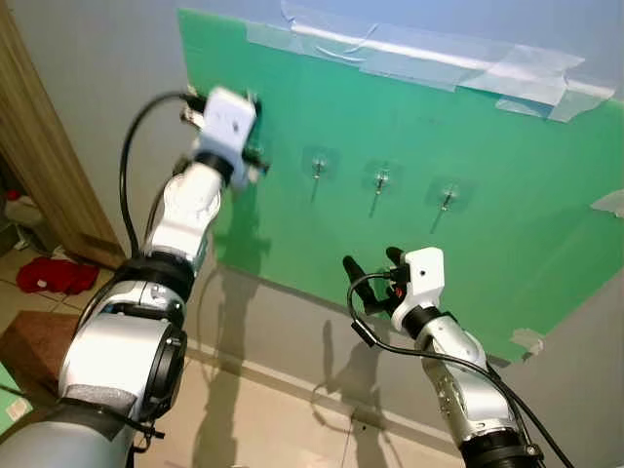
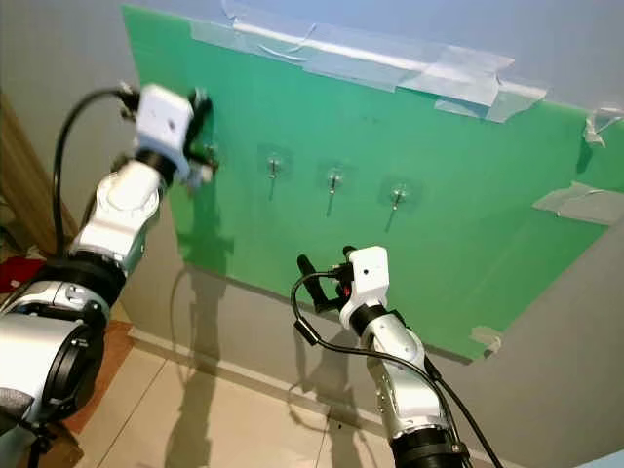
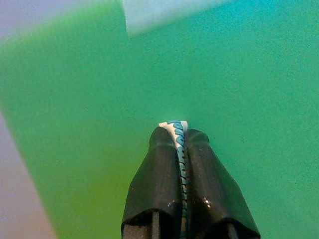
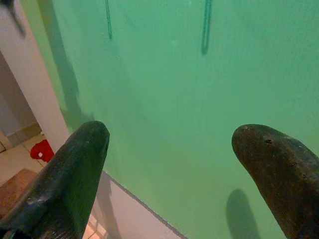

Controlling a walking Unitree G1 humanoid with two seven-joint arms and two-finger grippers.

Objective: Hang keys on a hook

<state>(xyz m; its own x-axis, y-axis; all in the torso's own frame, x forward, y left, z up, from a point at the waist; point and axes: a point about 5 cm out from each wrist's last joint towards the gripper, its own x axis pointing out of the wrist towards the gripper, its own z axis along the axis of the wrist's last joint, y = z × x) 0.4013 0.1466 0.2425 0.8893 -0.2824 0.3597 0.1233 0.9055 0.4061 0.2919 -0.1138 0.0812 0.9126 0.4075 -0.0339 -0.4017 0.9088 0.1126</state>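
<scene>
Pinched flat between your left gripper's (image 3: 180, 144) fingers, the light, limp key strap (image 3: 177, 130) nears the leftmost hook (image 2: 209, 154); your right gripper (image 4: 174, 164) gapes empty.

text: none legible | strap (image 3: 178, 137) between left fingers (image 3: 157, 174): blue marks, too blurred to read
</scene>
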